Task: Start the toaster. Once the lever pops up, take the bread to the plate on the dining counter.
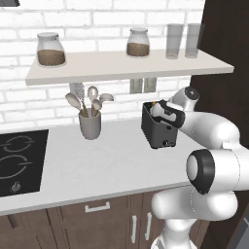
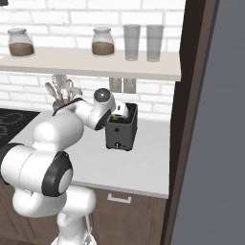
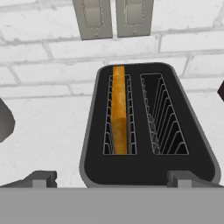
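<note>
Hand view, left to right: the left fingertip (image 3: 40,178) rises at the lower left. The bread (image 3: 119,114) stands upright in the left slot of the toaster (image 3: 148,173); the right slot is vacant. The gripper (image 3: 111,179) hangs above the toaster's near edge, jaws spread fully wide, holding nothing. The toaster stands on the white worktop (image 1: 112,163) below two wall sockets (image 3: 113,17).

Base views flank the toaster (image 1: 159,127), hand view close above
</note>
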